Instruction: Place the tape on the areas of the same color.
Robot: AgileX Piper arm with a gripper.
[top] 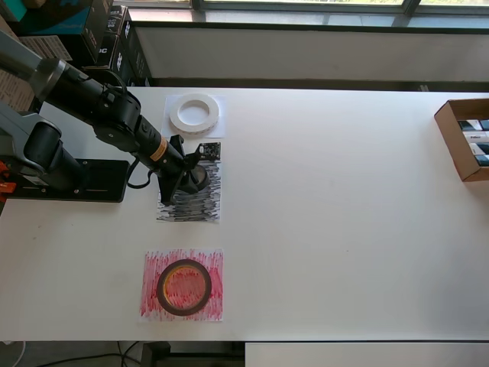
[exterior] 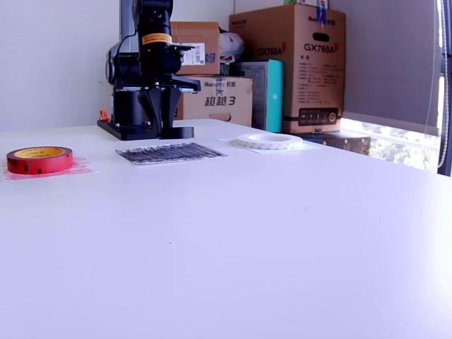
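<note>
Three paper sheets lie in a row on the white table (top: 344, 229); we take the black-scribbled sheet (top: 200, 205) as our landmark. Over its middle, the arm's gripper (top: 186, 177) points down, with a dark roll (top: 195, 179) seemingly under it; we cannot tell how far its jaws are open. Beyond the landmark, white tape (top: 195, 113) rests on the white sheet. On the opposite side, red tape (top: 184, 287) sits on the red-scribbled sheet (top: 216, 306).
</note>
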